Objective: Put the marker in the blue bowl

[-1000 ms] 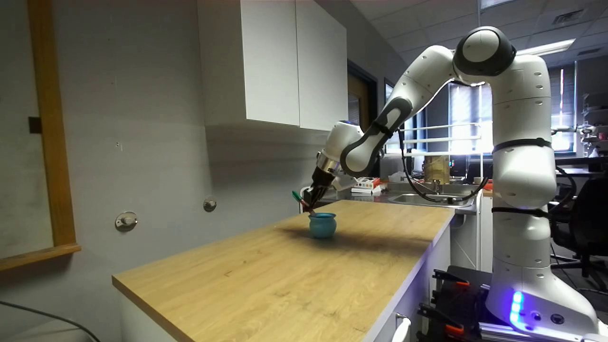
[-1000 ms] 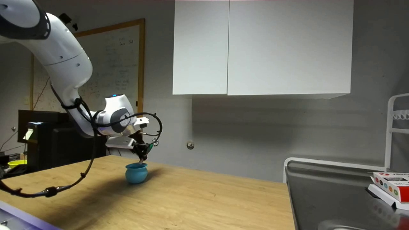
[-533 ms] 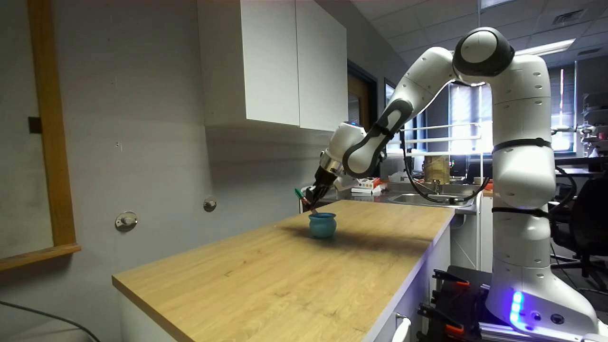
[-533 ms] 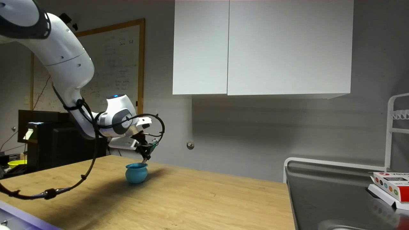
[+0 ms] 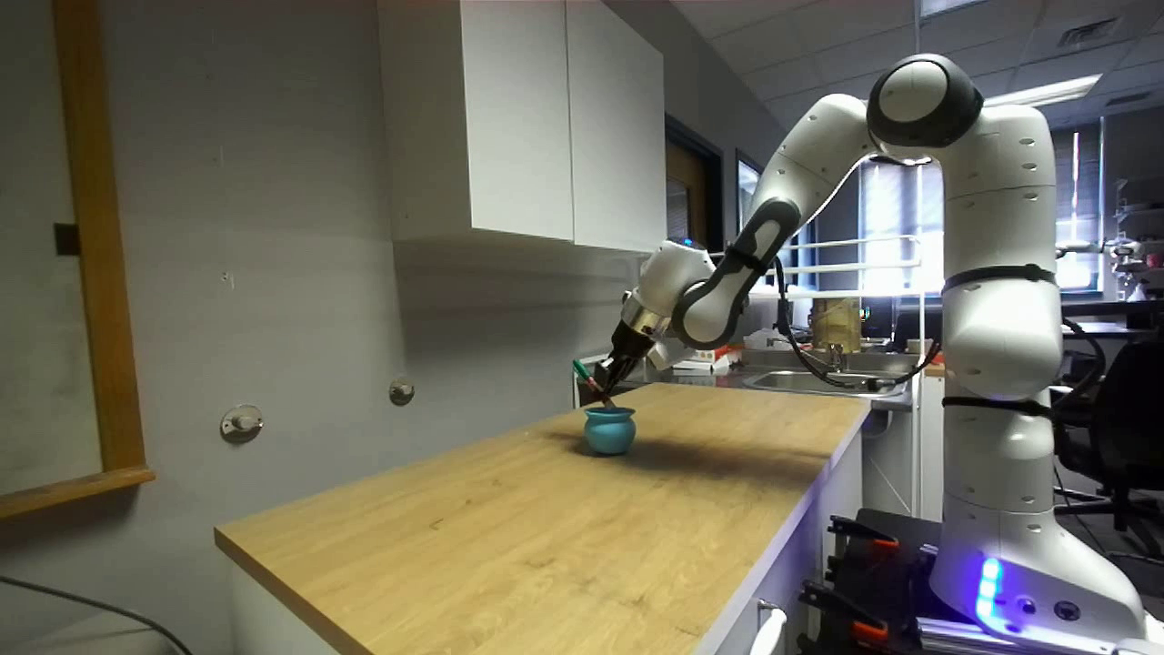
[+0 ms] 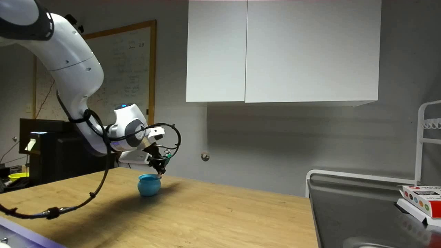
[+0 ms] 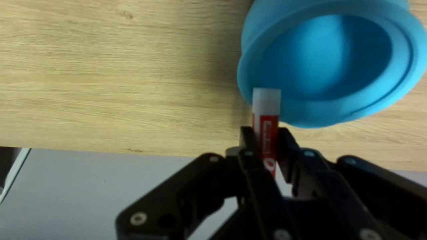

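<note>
The blue bowl (image 5: 609, 433) stands upright on the counter; it also shows in another exterior view (image 6: 149, 187) and at the upper right of the wrist view (image 7: 320, 115). My gripper (image 5: 607, 380) is just above the bowl's rim, tilted, and also shows in the wrist view (image 7: 265, 141). It is shut on the marker (image 7: 266, 103), a red and white stick with a green end (image 5: 580, 368). The marker slants, and its white end lies over the bowl's near rim in the wrist view. I cannot tell whether that end touches the rim. The bowl's visible inside holds nothing.
The wooden counter (image 5: 509, 509) runs along a grey wall, with white cabinets (image 5: 518, 118) above. A metal sink area (image 6: 351, 203) with boxes (image 6: 422, 199) adjoins the counter. A black cable (image 6: 100, 172) hangs from the arm.
My gripper with the marker has moved a little to the right in both exterior views. The bowl has shifted slightly on the counter in the last half second.
</note>
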Available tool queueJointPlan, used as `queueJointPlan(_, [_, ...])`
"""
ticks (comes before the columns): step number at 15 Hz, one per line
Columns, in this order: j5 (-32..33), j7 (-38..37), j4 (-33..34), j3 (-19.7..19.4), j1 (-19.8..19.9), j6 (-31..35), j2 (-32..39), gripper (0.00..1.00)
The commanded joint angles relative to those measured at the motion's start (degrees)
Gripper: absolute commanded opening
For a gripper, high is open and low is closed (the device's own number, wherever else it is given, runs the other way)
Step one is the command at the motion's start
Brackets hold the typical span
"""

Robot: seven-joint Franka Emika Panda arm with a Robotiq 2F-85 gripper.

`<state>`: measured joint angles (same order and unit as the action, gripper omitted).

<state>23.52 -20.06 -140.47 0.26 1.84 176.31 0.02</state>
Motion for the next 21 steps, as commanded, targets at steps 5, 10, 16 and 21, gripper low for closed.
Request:
queueJointPlan(5, [22.2, -16.77, -0.69, 0.16, 1.72, -1.52, -3.79, 0.07])
queueJointPlan(10, [33.05, -27.43, 0.74, 2.25, 1.23, -3.72, -4.19, 0.07])
queueJointPlan(16, [39.81, -34.99, 1.82, 5.25, -0.03, -6.9, -1.09, 0.07])
queueJointPlan(21, [41.5, -37.46, 2.45, 5.88, -0.87, -8.36, 1.34, 0.46])
